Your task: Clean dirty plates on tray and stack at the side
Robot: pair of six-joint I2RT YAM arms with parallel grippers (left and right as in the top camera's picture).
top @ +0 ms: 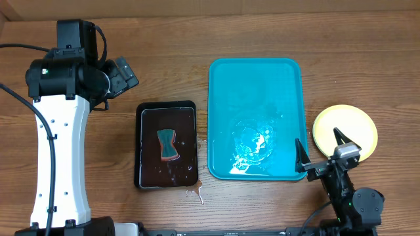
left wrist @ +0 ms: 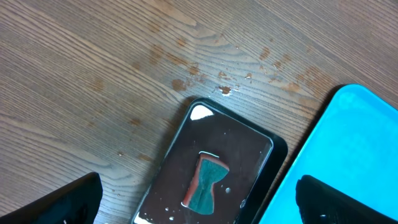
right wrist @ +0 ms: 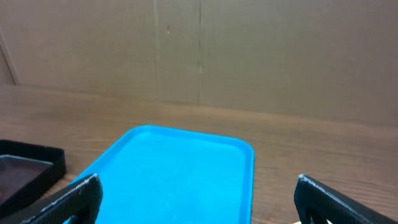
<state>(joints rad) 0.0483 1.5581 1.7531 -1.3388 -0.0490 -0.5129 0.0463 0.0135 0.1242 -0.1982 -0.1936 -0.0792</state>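
- The right gripper is hovering at the lower right of the overhead frame. Its two fingers are standing wide apart and gripping nothing, one over the tray's lower right corner and the other over the plates.
- The plates are lying on the table at the right edge of the frame, just beside the tray and off it. A round pale yellow-green top is showing, and I cannot tell how many are sitting beneath it.
- The tray is lying flat at centre right, its long axis running from bottom to top of the frame and its short ends facing those two edges. Water is glistening in its lower half.
- The black tray is sitting just left of it, lined up the same way, with a teal sponge lying lengthwise in its middle.
- The left gripper is hanging at the upper left of the overhead frame, fingers spread and empty. The black tray is showing between them in the wrist view.
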